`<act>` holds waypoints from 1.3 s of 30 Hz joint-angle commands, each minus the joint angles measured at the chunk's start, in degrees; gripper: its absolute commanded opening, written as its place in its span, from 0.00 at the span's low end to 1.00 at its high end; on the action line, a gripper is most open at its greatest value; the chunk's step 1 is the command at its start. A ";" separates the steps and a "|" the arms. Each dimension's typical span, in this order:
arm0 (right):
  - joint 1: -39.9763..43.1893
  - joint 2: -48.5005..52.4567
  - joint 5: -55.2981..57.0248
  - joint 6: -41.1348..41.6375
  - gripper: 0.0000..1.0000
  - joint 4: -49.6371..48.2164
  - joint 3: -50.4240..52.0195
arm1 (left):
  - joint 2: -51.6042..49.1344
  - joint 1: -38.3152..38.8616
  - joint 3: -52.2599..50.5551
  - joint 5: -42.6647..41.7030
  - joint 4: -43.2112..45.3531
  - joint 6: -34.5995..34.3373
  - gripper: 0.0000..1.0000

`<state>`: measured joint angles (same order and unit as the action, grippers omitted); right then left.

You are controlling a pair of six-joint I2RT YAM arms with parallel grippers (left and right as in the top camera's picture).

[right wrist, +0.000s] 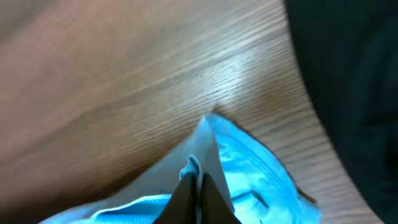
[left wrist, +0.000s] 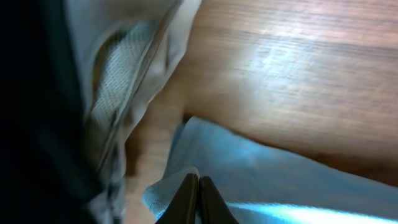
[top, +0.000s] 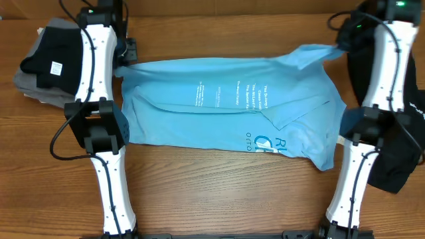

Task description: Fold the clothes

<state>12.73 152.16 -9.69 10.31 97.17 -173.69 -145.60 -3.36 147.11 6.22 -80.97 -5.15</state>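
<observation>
A light blue T-shirt (top: pixel 219 99) is partly lifted off the wooden table (top: pixel 219 192), in the middle, between the two arms, its far edge held up by both grippers. Its print is white near the middle and blue-green near the lower right, too small to read. The cloth has some folds and bumps, most of them on the right side.

The left gripper (top: pixel 125 58) is at the far left corner of the shirt. In the left wrist view its jaws are pressed tight together (left wrist: pixel 198 186), with a bit of blue cloth pinched between them. The right gripper (top: pixel 340 41) is at the far right corner of the shirt. That corner is pulled up into a point. In the right wrist view its jaws are also tight together (right wrist: pixel 199 183), holding the blue cloth.

A pile of clothes (top: pixel 40 66) sits at the far left of the table, just beside the left arm. It is black on top, with a small white tag (top: pixel 56 68), and grey below. A black garment (top: pixel 398 159) lies at the right edge, partly under the right arm.
</observation>
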 commanded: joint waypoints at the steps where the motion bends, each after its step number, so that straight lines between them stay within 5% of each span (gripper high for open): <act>1: 0.79 -8.02 -3.04 0.39 0.04 -0.09 -2.49 | 2.38 -1.31 1.84 0.42 -2.54 0.50 0.04; 7: 0.79 -14.88 -1.29 0.33 0.04 -0.09 3.02 | 2.38 -1.36 1.84 0.35 -5.27 0.48 0.04; 17: 0.85 -25.07 6.10 0.17 0.04 -0.15 33.42 | 2.38 -0.83 1.84 0.11 -8.02 1.53 0.04; 29: 0.42 -32.96 5.57 0.20 0.04 -0.11 42.47 | 2.38 -0.76 1.84 -0.09 -14.27 1.53 0.04; 39: 0.42 -37.64 4.48 0.42 0.04 -6.43 63.39 | 2.38 -0.74 1.64 -0.11 -15.87 1.81 0.04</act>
<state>13.08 116.14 -5.02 10.48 92.51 -115.74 -145.60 -4.21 147.39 6.04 -96.68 -4.25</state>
